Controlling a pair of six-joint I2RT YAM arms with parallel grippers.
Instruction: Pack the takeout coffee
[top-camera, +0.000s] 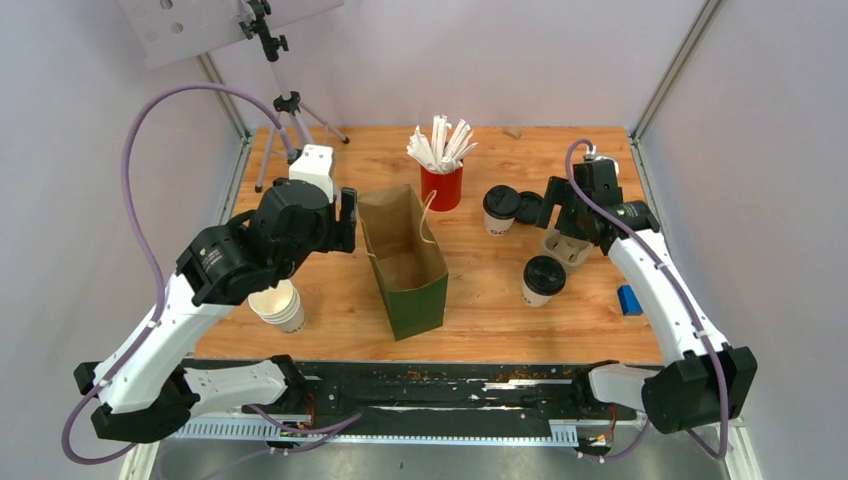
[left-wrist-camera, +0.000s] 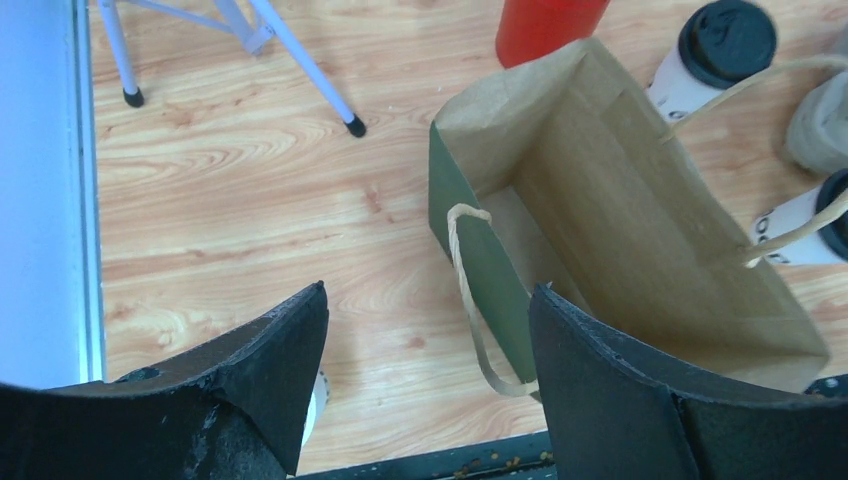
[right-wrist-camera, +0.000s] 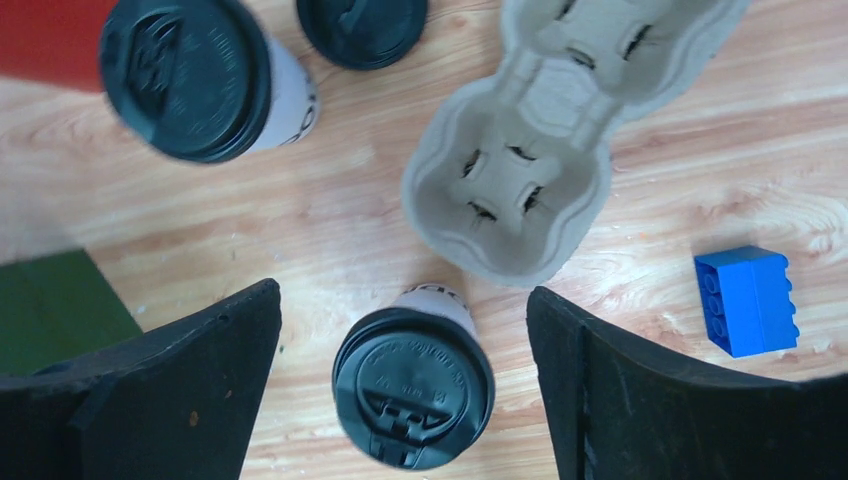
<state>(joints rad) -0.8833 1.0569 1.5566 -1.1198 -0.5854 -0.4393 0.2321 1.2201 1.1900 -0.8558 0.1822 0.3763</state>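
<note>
Finding: my right gripper (right-wrist-camera: 402, 300) stands open and empty above the pulp cup carrier (right-wrist-camera: 520, 150). The takeout coffee (right-wrist-camera: 413, 385) stands upright on the table (top-camera: 480, 320), just nearside of my jaws and right of the green paper bag (top-camera: 405, 265). My left gripper (left-wrist-camera: 430, 292), likewise open, hovers at the bag's left rim; my right arm is nearer the cup

Left arm (top-camera: 165, 325): rises from its base at the near left, elbow bent, wrist turned toward the centre. Left pincer (left-wrist-camera: 428, 295): tilted downward, fingers spread wide, nothing between them. Right arm (top-camera: 662, 290): stretches away from its base at the near right, forearm extended toward the far side. Right pincer (right-wrist-camera: 402, 290): angled downward, fingers parted wide, clasping nothing.
</note>
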